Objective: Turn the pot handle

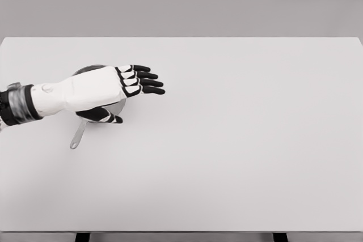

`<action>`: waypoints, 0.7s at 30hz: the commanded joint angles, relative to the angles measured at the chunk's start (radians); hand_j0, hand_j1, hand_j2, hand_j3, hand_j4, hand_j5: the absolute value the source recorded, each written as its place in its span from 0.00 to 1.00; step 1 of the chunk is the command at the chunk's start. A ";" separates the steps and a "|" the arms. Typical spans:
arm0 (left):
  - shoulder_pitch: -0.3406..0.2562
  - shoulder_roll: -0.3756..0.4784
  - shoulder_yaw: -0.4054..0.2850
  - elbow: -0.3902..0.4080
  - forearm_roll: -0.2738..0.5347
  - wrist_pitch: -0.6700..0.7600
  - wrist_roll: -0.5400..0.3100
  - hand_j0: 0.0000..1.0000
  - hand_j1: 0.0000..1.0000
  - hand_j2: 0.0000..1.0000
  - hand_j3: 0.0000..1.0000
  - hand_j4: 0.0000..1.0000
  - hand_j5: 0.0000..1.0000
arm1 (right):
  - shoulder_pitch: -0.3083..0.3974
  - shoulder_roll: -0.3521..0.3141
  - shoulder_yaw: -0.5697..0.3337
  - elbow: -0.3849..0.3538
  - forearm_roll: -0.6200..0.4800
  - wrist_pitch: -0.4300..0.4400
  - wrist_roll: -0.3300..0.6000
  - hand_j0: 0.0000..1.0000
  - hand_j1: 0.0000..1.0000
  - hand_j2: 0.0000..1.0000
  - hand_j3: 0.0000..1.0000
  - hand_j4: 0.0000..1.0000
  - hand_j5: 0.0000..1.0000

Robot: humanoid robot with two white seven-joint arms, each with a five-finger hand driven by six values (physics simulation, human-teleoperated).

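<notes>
A small metal pot (116, 106) sits on the left part of the white table (238, 140), mostly hidden under my left hand. Its dark rim shows behind the hand at the top, and its thin grey handle (77, 135) sticks out toward the lower left. My left hand (133, 92) comes in from the left edge and hovers flat over the pot, fingers (148, 82) stretched out to the right, thumb tucked below near the pot's front edge. It holds nothing. Whether the hand touches the pot is unclear.
The table's front edge runs along the bottom of the view, with two dark legs (83, 236) showing beneath it. A grey wall stands behind the far edge.
</notes>
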 commanded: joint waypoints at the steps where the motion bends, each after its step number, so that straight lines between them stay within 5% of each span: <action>1: 0.000 -0.011 -0.001 -0.001 -0.051 0.002 0.013 1.00 1.00 1.00 1.00 1.00 1.00 | 0.000 0.000 0.000 0.000 0.000 0.000 0.000 1.00 1.00 1.00 1.00 1.00 1.00; 13: 0.058 -0.018 0.000 0.001 -0.249 0.002 0.014 1.00 1.00 1.00 1.00 1.00 1.00 | 0.000 0.000 0.000 0.000 0.000 -0.001 0.000 1.00 1.00 1.00 1.00 1.00 1.00; 21: 0.067 0.005 0.002 0.001 -0.288 0.002 0.014 1.00 1.00 1.00 1.00 1.00 1.00 | 0.000 0.000 0.000 0.000 0.000 0.000 0.000 1.00 1.00 1.00 1.00 1.00 1.00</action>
